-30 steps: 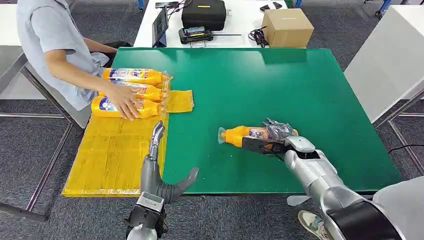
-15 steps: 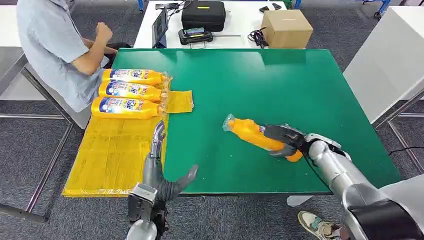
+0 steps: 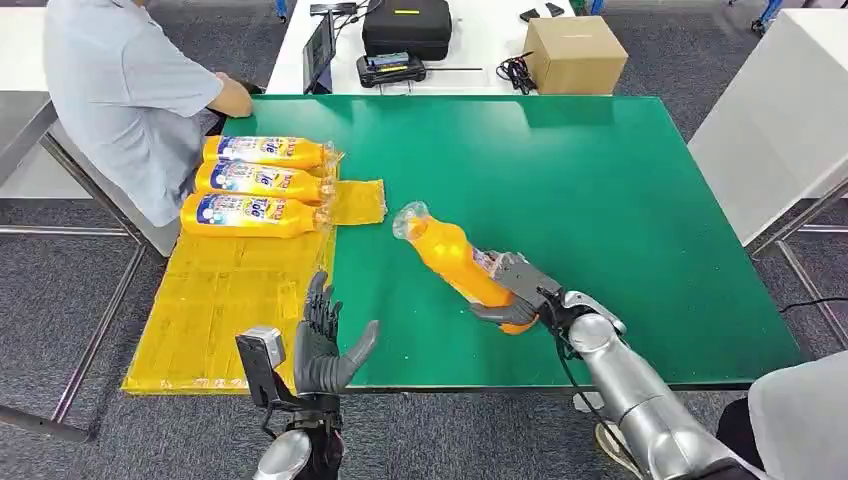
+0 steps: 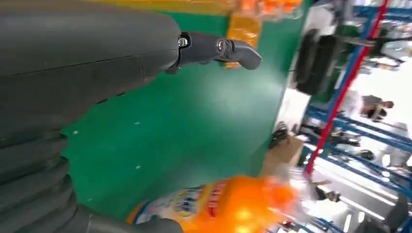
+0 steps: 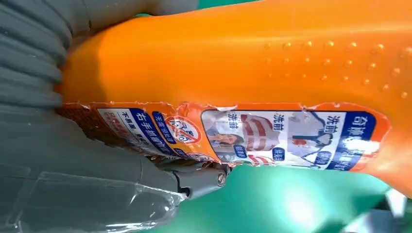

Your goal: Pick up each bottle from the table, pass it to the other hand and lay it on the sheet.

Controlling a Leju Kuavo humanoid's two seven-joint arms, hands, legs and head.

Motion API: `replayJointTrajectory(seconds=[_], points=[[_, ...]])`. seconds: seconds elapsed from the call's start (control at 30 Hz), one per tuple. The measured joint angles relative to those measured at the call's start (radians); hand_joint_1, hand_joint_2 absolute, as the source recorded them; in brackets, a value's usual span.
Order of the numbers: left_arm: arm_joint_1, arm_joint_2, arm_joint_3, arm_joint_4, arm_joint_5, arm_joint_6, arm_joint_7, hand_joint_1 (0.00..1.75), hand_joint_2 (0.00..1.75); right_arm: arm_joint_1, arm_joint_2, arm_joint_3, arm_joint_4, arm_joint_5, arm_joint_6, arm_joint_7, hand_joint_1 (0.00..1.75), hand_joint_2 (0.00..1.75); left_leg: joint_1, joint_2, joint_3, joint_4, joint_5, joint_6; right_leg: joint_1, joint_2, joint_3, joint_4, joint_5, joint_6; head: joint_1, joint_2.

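Right hand [image 3: 518, 296] gripping orange bottle [image 3: 450, 258] above green table [image 3: 620, 190], left hand [image 3: 325, 345] empty, fingers spread, near table's front edge

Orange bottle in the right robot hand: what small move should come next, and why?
Probably carry the orange bottle a little further toward the left robot hand. The right robot hand grips its base, cap end pointing at the yellow sheet, while the left waits with fingers spread, a gap of green table between them.
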Motion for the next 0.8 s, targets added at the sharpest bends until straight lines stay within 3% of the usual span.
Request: replayJointTrajectory(seconds=[0.2, 0.4, 0.8], points=[[-0.039, 0.000, -0.031, 0.067, 0.032, -0.136, 0.029, 0.00, 1.75, -0.008, 0.052, 0.052, -0.021, -0.014, 0.043, -0.006, 1.68, 1.75, -0.001, 0.000, -0.002, 0.000, 0.000, 0.000, -0.001, 0.000, -0.001, 0.000, 0.000, 0.000, 0.000, 0.000], [-0.075, 0.000, -0.038, 0.099, 0.034, -0.169, 0.029, 0.00, 1.75, -0.030, 0.074, 0.119, -0.010, -0.005, 0.072, -0.014, 1.61, 1.75, -0.001, 0.000, -0.002, 0.000, 0.000, 0.000, -0.001, 0.000, -0.001, 0.000, 0.000, 0.000, 0.000, 0.000], [-0.136, -0.015, -0.013, 0.127, 0.053, -0.188, -0.021, 0.00, 1.75, -0.108, 0.108, 0.261, 0.061, -0.011, 0.114, -0.032, 1.69, 1.75, -0.001, 0.000, -0.002, 0.000, 0.000, 0.000, -0.001, 0.000, -0.001, 0.000, 0.000, 0.000, 0.000, 0.000]])
